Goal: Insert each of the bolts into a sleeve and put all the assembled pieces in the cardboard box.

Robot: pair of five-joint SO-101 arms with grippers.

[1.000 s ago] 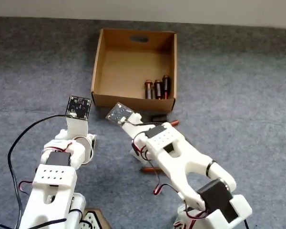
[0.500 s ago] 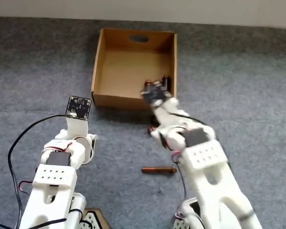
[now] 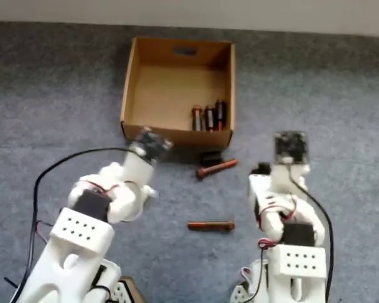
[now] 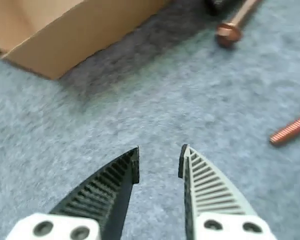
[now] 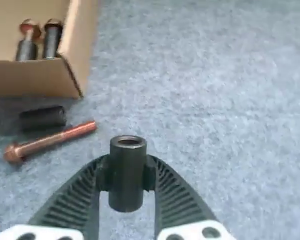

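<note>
Sleeve [image 5: 127,155], black, upright, is clamped in our right gripper [image 5: 126,171]; our left gripper [image 4: 160,162] gapes above carpet [image 4: 140,100]. Beyond, we see a copper bolt [image 3: 211,225], then a second bolt [image 3: 216,166] beside a spare sleeve [image 3: 210,156] just outside the cardboard box [image 3: 129,82], which holds three assembled pieces [image 3: 208,118].

box [image 4: 65,40]: in the left wrist view we see one corner; the rest runs off the edge.
near bolt [image 4: 289,131]: we see just its threaded tip there.
far bolt [image 4: 235,23]: shank cut by the edge.
loose sleeve [image 4: 217,4]: a sliver at the edge.
boxed pieces [image 5: 51,40]: the box wall hides their lower ends.
held sleeve [image 5: 126,170]: right jaws cover its flanks.
left arm [image 3: 114,189]: blurred from above.
</note>
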